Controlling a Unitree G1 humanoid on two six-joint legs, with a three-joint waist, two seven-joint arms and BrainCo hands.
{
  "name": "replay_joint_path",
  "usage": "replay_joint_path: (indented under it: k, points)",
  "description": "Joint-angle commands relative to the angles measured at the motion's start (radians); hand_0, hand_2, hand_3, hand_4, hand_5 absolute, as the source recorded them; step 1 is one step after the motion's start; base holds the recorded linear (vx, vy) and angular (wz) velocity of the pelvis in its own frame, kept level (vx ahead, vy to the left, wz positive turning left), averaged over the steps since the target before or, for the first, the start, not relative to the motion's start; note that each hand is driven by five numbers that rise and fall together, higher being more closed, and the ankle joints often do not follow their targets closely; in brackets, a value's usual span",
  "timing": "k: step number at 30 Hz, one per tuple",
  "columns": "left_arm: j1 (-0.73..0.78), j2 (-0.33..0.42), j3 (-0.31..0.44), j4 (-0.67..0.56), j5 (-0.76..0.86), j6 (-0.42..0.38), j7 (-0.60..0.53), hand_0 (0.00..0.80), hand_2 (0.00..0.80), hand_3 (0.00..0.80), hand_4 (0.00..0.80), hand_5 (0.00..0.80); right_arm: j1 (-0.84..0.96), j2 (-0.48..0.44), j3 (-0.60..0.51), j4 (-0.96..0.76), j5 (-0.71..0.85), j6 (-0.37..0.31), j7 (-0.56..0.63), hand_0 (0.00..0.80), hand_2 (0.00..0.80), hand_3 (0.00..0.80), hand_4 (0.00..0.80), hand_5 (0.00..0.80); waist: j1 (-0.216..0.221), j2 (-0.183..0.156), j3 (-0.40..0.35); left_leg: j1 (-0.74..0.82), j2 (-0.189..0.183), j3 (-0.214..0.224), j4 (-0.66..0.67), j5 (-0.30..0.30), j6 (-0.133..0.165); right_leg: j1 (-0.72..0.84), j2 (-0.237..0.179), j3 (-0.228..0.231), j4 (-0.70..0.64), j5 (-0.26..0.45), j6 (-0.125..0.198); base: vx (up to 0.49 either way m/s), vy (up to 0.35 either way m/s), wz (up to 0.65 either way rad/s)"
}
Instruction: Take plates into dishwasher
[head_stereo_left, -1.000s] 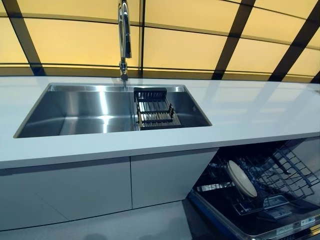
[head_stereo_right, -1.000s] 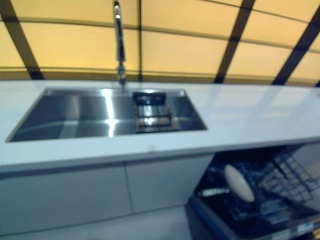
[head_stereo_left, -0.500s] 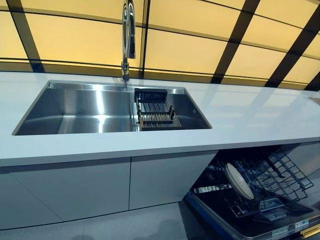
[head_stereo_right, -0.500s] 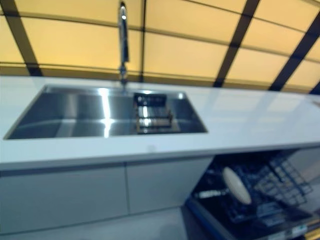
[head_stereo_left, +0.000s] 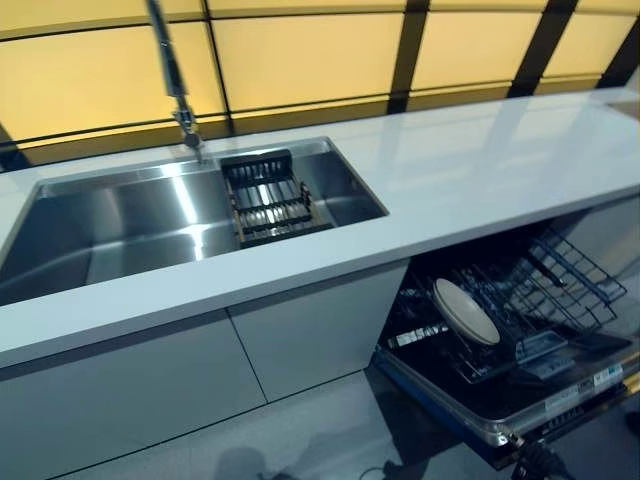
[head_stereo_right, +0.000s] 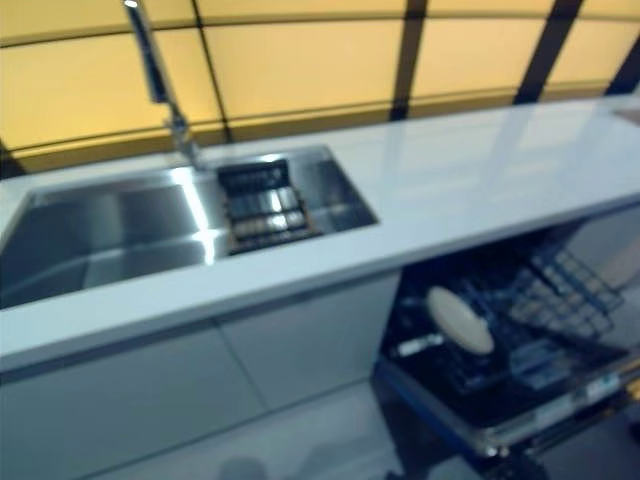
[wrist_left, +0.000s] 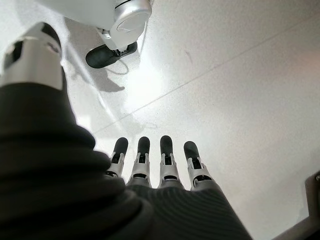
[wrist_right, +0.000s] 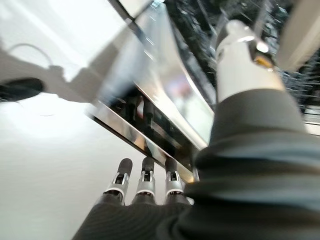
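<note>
One white plate (head_stereo_left: 466, 311) stands on edge in the lower rack (head_stereo_left: 545, 300) of the open dishwasher (head_stereo_left: 520, 400), under the right part of the counter. No other plate shows. Only my right hand appears in the eye views, at the bottom edge by the dishwasher's door. In the left wrist view my left hand (wrist_left: 166, 162) hangs over the pale floor, its fingers straight and holding nothing. In the right wrist view my right hand (wrist_right: 145, 186) hangs with straight fingers beside the shiny edge of the dishwasher's door (wrist_right: 165, 95), also holding nothing.
A white counter (head_stereo_left: 470, 170) runs across the view with a steel sink (head_stereo_left: 120, 230) at the left. A black drying rack (head_stereo_left: 265, 197) sits inside the sink, and a tall tap (head_stereo_left: 172, 75) stands behind it. White cabinet doors (head_stereo_left: 150, 390) close the space under the sink.
The whole picture has shifted: the camera has turned and tilted, so the sink sits further left and the dishwasher shows more fully. The plate and rack have not moved.
</note>
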Motion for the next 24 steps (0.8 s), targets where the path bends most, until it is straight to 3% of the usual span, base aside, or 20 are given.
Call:
replay_joint_path:
  k: [1,17,24]
  points:
    - [-0.059,0.005,-0.033,0.011,-0.022,0.011,-0.007,0.000,0.000,0.000,0.000,0.000,-0.375,-0.082,0.020,-0.132,-0.020,-0.180,0.031,0.000,0.000,0.000,0.000,0.000,0.067,0.041,-0.002,0.063,-0.014,0.003,0.004,-0.097,0.010,-0.095,-0.036,0.047,0.171,-0.014,0.047,-0.016,-0.004,-0.09]
    - [-0.074,0.008,-0.028,0.033,-0.007,0.024,0.004,0.000,0.000,0.000,0.000,0.000,-0.463,-0.193,0.018,-0.178,0.057,-0.202,0.058,0.000,0.000,0.000,0.000,0.000,0.071,0.003,-0.031,0.094,-0.014,-0.007,0.004,-0.109,0.004,-0.080,-0.042,0.036,0.168,0.019,0.053,0.011,-0.010,0.17]
    - [-0.070,0.011,-0.026,0.036,-0.002,0.032,0.003,0.000,0.000,0.000,0.000,0.000,-0.452,-0.189,-0.004,-0.076,0.010,-0.132,-0.024,0.000,0.000,0.000,0.000,0.000,0.081,0.000,-0.044,0.105,-0.012,-0.007,0.004,-0.113,0.005,-0.067,-0.043,0.025,0.167,0.022,0.056,0.017,-0.004,-0.03]
